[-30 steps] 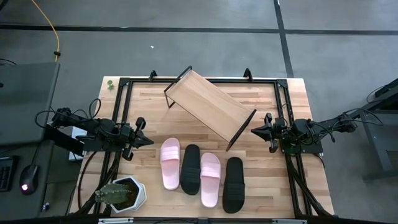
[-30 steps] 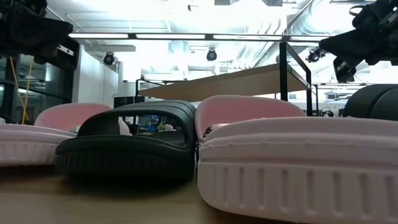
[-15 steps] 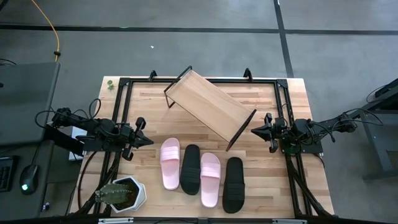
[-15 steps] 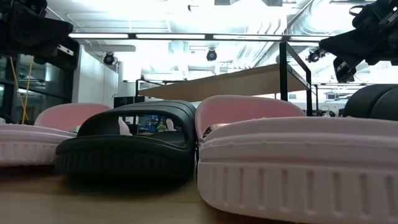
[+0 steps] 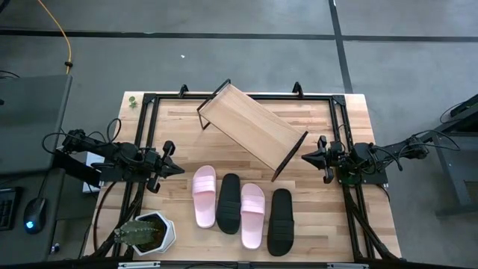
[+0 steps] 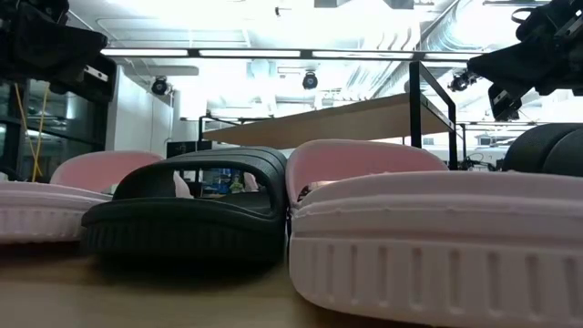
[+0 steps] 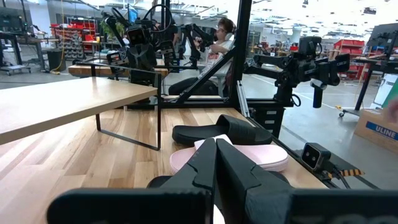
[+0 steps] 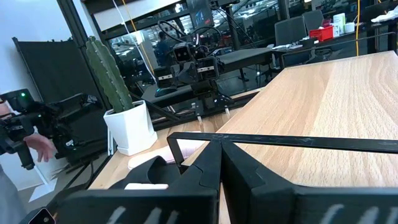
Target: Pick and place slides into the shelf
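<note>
While idle, both grippers [image 5: 178, 169] [image 5: 304, 157] (fingers together) raised.

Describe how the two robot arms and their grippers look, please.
Both arms are dark, nearly black, jointed metal, with loose black cables trailing outward from each. The left gripper and the right gripper each end in two black, wedge-shaped fingers tapering to a point. No markings are visible.

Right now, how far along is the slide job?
Nothing is done: the slanted light wood shelf is bare. Two pale pink slides and two black slides lie on the table. Left gripper and right gripper are shut, holding nothing. All four remain.
</note>
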Robot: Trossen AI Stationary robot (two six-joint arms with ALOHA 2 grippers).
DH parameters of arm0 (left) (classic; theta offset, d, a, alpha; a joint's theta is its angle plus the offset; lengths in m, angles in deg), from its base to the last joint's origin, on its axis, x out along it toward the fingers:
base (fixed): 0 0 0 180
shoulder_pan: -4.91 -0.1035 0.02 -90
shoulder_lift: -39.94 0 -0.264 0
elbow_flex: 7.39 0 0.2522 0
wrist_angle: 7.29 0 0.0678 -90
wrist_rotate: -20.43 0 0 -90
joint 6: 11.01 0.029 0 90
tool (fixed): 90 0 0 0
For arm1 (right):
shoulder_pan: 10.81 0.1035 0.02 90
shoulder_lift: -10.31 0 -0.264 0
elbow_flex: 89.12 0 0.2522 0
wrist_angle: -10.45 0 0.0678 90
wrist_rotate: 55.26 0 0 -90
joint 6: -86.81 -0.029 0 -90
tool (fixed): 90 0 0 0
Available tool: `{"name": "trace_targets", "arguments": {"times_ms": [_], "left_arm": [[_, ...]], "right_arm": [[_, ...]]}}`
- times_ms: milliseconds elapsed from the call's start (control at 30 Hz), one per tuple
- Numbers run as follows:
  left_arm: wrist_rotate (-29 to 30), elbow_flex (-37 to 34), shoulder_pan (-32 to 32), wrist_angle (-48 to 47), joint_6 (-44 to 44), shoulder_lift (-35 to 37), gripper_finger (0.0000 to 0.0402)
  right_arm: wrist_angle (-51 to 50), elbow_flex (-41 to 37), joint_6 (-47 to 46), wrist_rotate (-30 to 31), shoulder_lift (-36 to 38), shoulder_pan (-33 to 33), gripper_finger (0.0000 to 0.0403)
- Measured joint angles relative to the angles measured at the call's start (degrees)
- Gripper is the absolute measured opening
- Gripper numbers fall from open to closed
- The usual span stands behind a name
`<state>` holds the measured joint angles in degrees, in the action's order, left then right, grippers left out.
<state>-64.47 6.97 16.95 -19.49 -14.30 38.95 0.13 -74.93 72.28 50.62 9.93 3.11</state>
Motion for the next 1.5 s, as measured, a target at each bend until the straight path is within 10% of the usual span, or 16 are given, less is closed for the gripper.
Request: {"name": "trace_targets", "arguments": {"times_ms": [867, 1500], "left_arm": [[-0.07, 0.0, 0.0, 9.88, -9.25, 0.0, 0.0001], [0.07, 0.0, -0.01, 23.5, -30.19, 0.02, 0.0001]], "right_arm": [[0.19, 0.0, 2.54, 0.57, 0.0, -0.01, 0.0], [13.93, 0.02, -21.83, 2.26, 0.02, -0.01, 0.0]]}}
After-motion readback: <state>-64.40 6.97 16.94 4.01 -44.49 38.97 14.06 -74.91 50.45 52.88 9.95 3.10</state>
